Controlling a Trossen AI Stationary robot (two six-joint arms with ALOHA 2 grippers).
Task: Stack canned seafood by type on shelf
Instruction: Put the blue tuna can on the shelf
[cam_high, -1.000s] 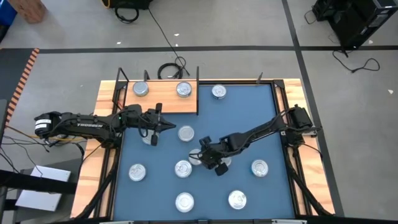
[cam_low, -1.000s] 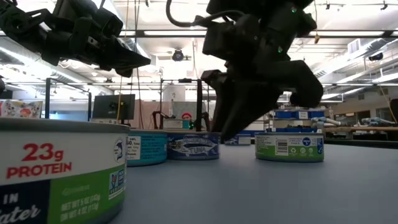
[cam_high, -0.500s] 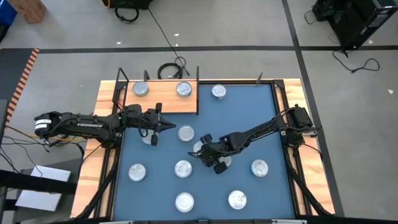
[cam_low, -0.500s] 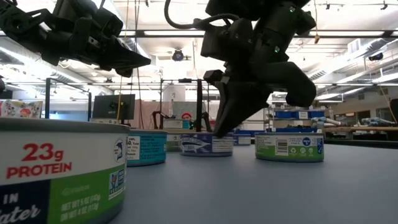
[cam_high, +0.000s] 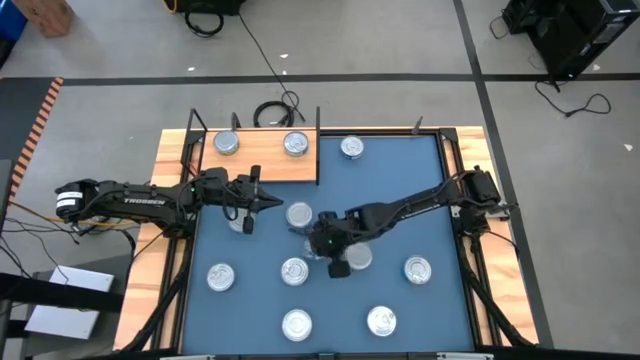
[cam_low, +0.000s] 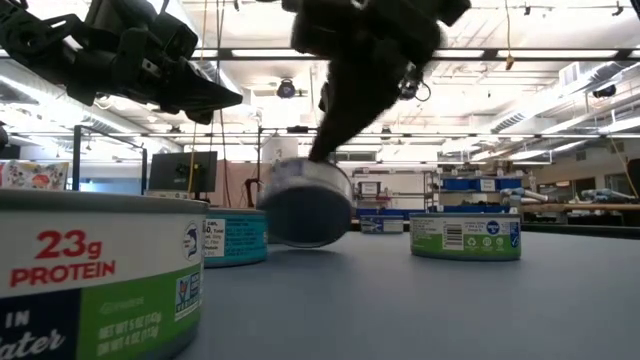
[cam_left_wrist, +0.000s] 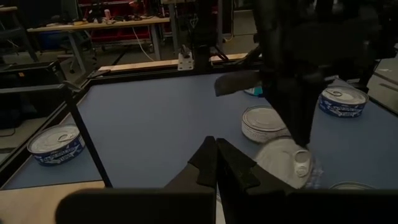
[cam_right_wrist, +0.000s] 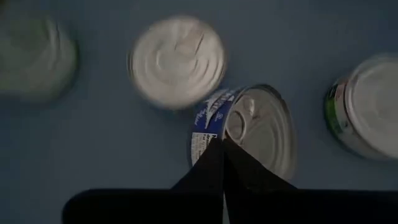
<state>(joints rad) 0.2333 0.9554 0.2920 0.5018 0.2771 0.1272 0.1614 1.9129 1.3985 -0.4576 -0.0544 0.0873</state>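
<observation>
From above, you see the shelf (cam_high: 260, 165) at the far left corner of the table (cam_high: 168, 170), with two tins (cam_high: 227, 143) standing apart on its board. The other tins (cam_high: 381, 320) lie scattered over the blue mat (cam_high: 400, 190). Your left tool (cam_high: 268, 204) hangs just in front of the shelf, its fingers pressed together and empty. Your right tool (cam_high: 318, 240) sits over the middle of the mat; this view hides what is under it.

The level view fills that in. A tilted tin (cam_low: 305, 203) hangs tipped on edge under the right arm, its underside facing the camera, blurred. The nearest tin (cam_low: 95, 275) reads "23g PROTEIN" in red on white, with part of "in Water" below on green and dark blue. A green-labelled tin (cam_low: 465, 235) and a teal one (cam_low: 235, 237) stand farther back; their print is too small to read.

The left wrist view shows the left tool's fingers closed to a point, nothing between them. Beyond them the tilted tin shows its lid and pull tab, right under the right arm (cam_left_wrist: 305, 62).

The right wrist view shows the right tool's fingers fully closed, tips at the rim of that tin, whose label is blue and white. They pinch the rim and hold the tin up.
</observation>
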